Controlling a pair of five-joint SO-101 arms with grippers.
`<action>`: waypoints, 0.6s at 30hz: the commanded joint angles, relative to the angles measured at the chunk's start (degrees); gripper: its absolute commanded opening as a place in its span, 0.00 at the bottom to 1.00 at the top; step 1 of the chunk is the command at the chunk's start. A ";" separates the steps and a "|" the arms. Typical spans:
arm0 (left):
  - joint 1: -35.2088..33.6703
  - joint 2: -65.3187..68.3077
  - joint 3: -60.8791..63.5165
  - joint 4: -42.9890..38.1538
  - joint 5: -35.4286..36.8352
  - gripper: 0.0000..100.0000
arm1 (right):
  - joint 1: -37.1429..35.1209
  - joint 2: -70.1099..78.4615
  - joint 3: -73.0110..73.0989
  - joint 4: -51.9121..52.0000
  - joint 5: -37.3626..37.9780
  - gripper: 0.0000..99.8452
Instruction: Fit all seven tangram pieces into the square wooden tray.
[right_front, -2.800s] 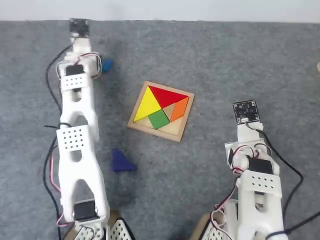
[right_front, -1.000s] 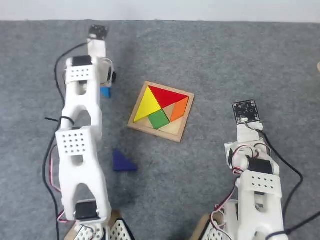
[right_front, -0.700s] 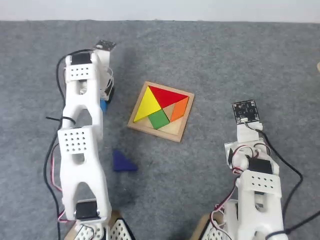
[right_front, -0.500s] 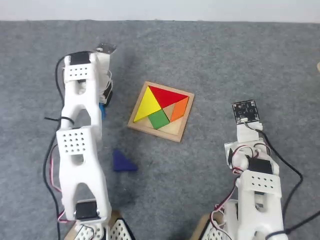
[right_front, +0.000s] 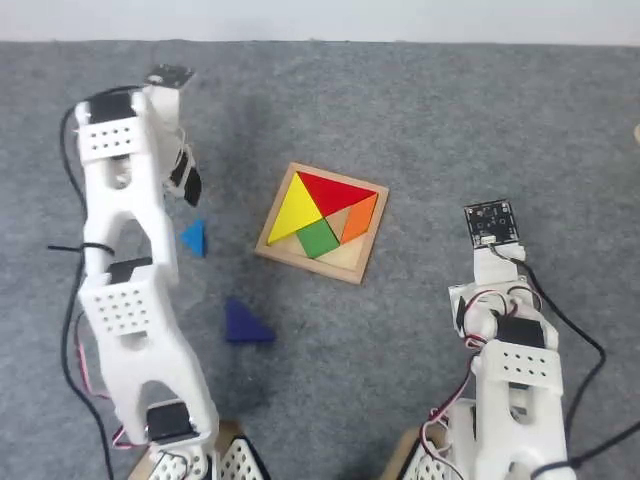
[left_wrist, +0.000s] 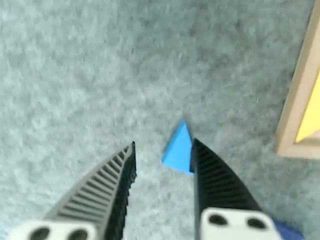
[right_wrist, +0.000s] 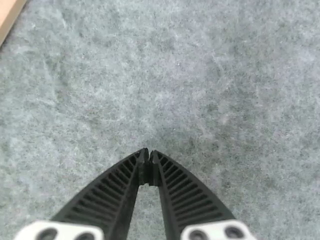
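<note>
The square wooden tray (right_front: 283, 252) lies mid-table and holds yellow (right_front: 293, 210), red (right_front: 334, 190), orange (right_front: 358, 220) and green (right_front: 317, 238) pieces, with bare wood beside them. A small light blue triangle (right_front: 194, 238) lies on the carpet left of the tray. My left gripper (right_front: 186, 184) hangs open just beyond it; in the left wrist view the light blue triangle (left_wrist: 179, 147) sits off the tips of the left gripper (left_wrist: 163, 144), close to one finger (left_wrist: 212, 180). A dark blue triangle (right_front: 243, 323) lies nearer the arm bases. My right gripper (right_wrist: 149, 152) is shut over bare carpet.
Grey carpet covers the table. The right arm (right_front: 505, 340) stands right of the tray, a short way off. The tray's edge (left_wrist: 300, 100) runs along one side of the left wrist view, and a corner of the tray (right_wrist: 7, 15) shows in the right wrist view.
The left arm brought the light blue triangle from the far left toward the tray's left side, let it go on the carpet and drew back. The right arm stayed still.
</note>
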 joint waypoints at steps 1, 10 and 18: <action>-0.53 -4.92 8.66 2.11 -1.14 0.19 | -0.22 0.13 -1.67 -0.31 1.14 0.02; -0.09 -4.66 22.11 -7.74 -0.88 0.19 | -0.22 0.13 -1.67 -0.40 2.64 0.02; -0.18 -4.66 23.78 -14.51 -0.79 0.19 | -0.22 0.13 -1.67 -0.13 2.55 0.02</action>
